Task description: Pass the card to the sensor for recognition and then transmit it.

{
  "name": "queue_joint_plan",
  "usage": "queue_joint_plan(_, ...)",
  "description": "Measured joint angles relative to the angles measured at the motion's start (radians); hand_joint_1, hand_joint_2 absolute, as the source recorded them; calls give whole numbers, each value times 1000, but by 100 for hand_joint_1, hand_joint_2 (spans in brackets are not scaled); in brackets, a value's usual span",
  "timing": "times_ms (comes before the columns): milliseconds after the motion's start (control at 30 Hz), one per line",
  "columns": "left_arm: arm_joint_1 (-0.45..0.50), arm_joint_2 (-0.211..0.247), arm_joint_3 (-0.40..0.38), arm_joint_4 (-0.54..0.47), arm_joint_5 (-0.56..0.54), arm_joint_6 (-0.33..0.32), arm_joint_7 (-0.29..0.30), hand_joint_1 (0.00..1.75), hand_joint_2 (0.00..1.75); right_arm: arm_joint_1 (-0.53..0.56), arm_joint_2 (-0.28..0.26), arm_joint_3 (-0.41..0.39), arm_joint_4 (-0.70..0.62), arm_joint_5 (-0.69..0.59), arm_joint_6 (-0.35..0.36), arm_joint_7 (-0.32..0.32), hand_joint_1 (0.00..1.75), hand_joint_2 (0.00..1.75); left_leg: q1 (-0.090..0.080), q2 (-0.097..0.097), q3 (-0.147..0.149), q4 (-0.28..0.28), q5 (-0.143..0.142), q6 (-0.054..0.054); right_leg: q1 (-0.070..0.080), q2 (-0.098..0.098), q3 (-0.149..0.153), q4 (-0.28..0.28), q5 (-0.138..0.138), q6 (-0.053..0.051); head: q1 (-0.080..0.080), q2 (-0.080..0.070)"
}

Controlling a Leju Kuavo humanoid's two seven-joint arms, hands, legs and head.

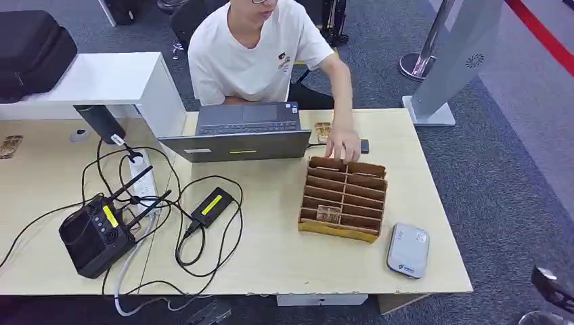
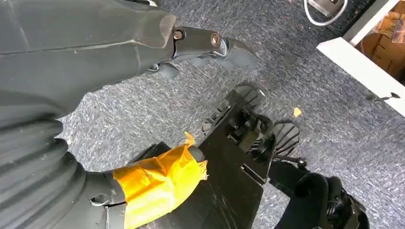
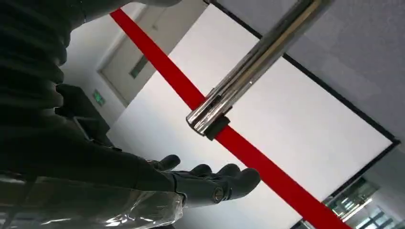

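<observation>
Closest to my head camera, at the near right corner of the bench [image 1: 284,271], lies a flat grey sensor [image 1: 408,250] with rounded corners. Just beside it stands a cardboard rack [image 1: 344,198] of narrow slots, and a card [image 1: 328,213] stands in a front slot of that rack. A person in a white shirt sits across the bench behind a laptop [image 1: 238,133], their hand [image 1: 343,145] resting at the far rim of the rack.

Neither of my hands is over the bench. Seen from its wrist, my left hand [image 2: 143,47] hangs down toward the grey carpet, fingers apart and holding nothing, with orange tape [image 2: 160,181] wrapped around the thumb. At my other wrist, my right hand [image 3: 205,183] is likewise released, fingers loosely extended and empty, pointing up toward a red barrier belt [image 3: 229,138] and its chrome post [image 3: 253,62].

With the card in the rack and both hands free, I judge this fits either a moment before a pickup or one after a card went back. Any pickup would call for a fine pinch on the card's top edge inside a tight slot.

Whether other slots hold cards is hard to make out, and a small brown thing beyond the rack is partly hidden by the person's hand.
</observation>
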Motion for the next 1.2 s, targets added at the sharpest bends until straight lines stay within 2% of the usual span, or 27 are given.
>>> queue_joint_plan(233,-7,-4,-13,0,84,-12,6,0,175,87,47,-69,6,-36,5,-17,0,175,0,-3,1,0,0,0,0,-2,1,0,-2,0,0,0)
queue_joint_plan(500,-45,-51,-13,61,177,-28,28,0,175,203,189,-147,23,-82,24,-45,0,175,0,-2,1,-1,-1,-1,0,-2,1,0,-3,0,0,0)
queue_joint_plan(733,-83,-91,-3,121,204,-29,55,0,175,260,294,-165,35,-116,45,-63,0,175,0,0,2,-1,0,-1,0,-1,2,0,-2,-1,0,0)
queue_joint_plan(1200,-101,-128,20,162,234,-9,80,0,175,292,432,-179,58,-114,92,-75,0,175,0,1,2,-1,-1,-1,0,1,1,0,-2,-1,0,0)
